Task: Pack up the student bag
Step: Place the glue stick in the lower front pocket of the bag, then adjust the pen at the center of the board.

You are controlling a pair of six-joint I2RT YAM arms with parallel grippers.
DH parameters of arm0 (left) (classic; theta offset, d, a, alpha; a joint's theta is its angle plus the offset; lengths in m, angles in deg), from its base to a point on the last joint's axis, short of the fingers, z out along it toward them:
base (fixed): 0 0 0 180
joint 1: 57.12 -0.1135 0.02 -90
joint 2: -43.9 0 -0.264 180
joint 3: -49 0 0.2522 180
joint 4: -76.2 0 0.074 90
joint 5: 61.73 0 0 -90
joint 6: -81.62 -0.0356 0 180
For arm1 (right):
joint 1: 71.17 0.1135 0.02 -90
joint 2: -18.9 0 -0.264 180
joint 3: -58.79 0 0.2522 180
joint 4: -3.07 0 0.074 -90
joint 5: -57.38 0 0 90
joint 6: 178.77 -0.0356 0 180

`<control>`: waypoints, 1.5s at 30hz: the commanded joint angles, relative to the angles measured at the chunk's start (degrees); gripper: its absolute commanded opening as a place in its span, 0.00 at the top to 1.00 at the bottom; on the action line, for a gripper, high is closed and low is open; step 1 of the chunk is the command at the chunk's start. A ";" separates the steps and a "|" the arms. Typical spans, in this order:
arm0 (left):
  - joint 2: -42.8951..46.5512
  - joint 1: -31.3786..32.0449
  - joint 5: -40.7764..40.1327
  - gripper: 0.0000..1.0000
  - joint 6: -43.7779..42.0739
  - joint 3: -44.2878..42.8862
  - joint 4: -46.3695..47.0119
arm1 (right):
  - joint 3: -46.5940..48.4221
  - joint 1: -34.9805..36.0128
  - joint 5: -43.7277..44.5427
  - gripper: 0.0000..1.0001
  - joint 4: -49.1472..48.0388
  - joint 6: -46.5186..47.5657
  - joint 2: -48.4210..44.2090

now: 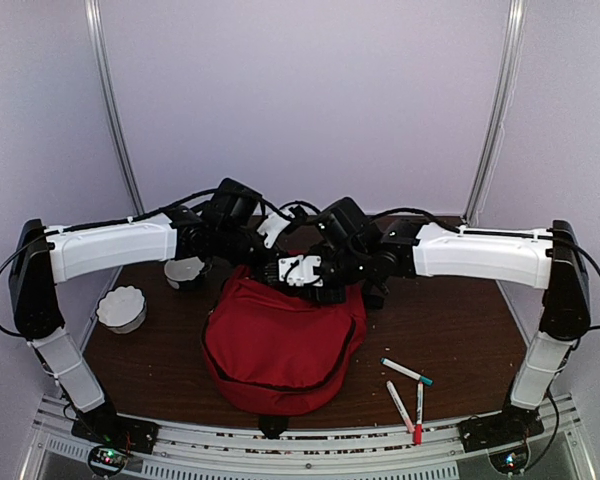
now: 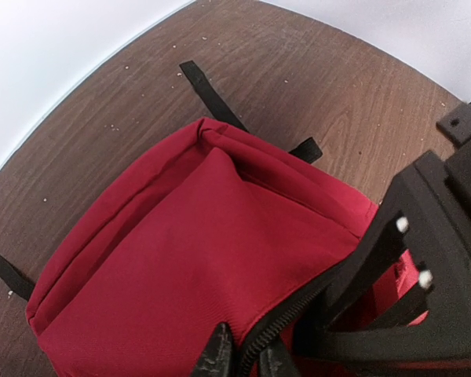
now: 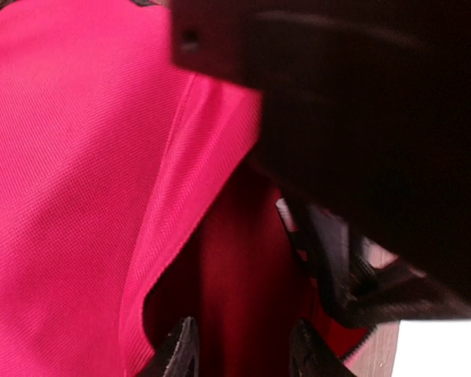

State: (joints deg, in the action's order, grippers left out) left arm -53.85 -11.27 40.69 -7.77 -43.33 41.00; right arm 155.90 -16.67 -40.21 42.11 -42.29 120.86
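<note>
A scalloped white bowl (image 1: pixel 121 308) sat at the left of the counter (image 1: pixel 450 320). The left gripper (image 2: pixel 242 357) pinched the zipper edge of the red student bag (image 1: pixel 280 345) — lying mid-counter — while the right gripper (image 3: pixel 243 353) stood spread at its opening. Three markers (image 1: pixel 407 371) lay to the right.

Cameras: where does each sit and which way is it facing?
Top external: high at the near edge, looking down at the table and student bag; left arm and right arm show.
Left wrist: above the bag, looking down its side; left claw pinches the zipper edge.
Right wrist: close against the bag's opening; right claw open.
Shared: both wrist views see the bag's opening.
</note>
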 commanded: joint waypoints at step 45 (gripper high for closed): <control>-1.72 0.56 2.69 0.87 0.63 -3.17 0.34 | -34.30 -7.51 -0.60 0.60 22.95 -4.83 -18.15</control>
State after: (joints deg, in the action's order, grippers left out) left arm -54.99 -11.05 42.02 -7.60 -44.62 39.82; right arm 121.13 -24.78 -42.66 68.07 -45.37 100.57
